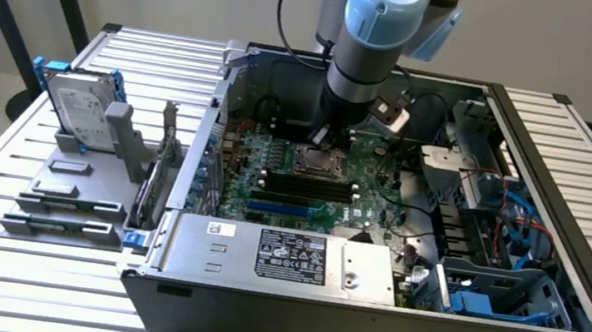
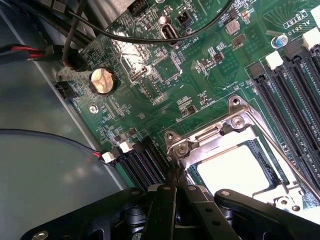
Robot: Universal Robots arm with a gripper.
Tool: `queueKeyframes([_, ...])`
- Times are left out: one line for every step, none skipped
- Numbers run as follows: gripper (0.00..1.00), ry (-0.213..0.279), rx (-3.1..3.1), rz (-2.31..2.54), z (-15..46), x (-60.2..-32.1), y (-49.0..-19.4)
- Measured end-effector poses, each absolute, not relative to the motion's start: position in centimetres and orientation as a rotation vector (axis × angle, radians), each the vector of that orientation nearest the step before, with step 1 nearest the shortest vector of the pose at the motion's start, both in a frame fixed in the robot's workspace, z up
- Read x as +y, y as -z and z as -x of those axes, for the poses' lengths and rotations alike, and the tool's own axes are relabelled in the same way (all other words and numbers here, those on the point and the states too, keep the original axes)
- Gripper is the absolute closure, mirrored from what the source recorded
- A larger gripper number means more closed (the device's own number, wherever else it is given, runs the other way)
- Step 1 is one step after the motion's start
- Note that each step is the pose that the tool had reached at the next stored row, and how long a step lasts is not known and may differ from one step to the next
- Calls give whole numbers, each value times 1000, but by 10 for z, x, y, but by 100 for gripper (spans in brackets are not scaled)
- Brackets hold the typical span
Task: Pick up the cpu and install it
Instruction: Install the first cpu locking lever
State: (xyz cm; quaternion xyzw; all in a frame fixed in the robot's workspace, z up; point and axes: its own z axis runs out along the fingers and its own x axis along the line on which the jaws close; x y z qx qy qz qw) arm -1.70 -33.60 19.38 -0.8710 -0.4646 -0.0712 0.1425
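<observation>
Wrist view has my gripper (image 2: 175, 182) pinched together, holding nothing, just beside the socket frame (image 2: 210, 140), where the cpu (image 2: 240, 167) already sits pale and flat, so placement looks done, latching maybe left.

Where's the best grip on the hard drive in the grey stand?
Grip the hard drive across its flat faces at the upper half, coming from above. It stands on edge in the grey stand, whose posts cover its lower part; the top is free.
</observation>
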Motion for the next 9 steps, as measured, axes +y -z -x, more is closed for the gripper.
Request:
queueKeyframes([89, 207, -1339, 2510, 17, -337, -194])
queueKeyframes([89, 208, -1339, 2509, 17, -337, -194])
queueKeyframes([89, 209, -1338, 2508, 17, -338, -194])
queueKeyframes([89, 209, -1338, 2507, 17, -339, -194])
queueKeyframes([89, 210, -1338, 2506, 17, -339, -194])
queueKeyframes([89, 211, -1338, 2505, 17, -340, -194])
queueKeyframes([89, 212, -1337, 2503, 17, -340, -194])
queueKeyframes([89, 213, -1336, 2501, 17, -340, -194])
queueKeyframes([89, 215, -1335, 2498, 17, -340, -194])
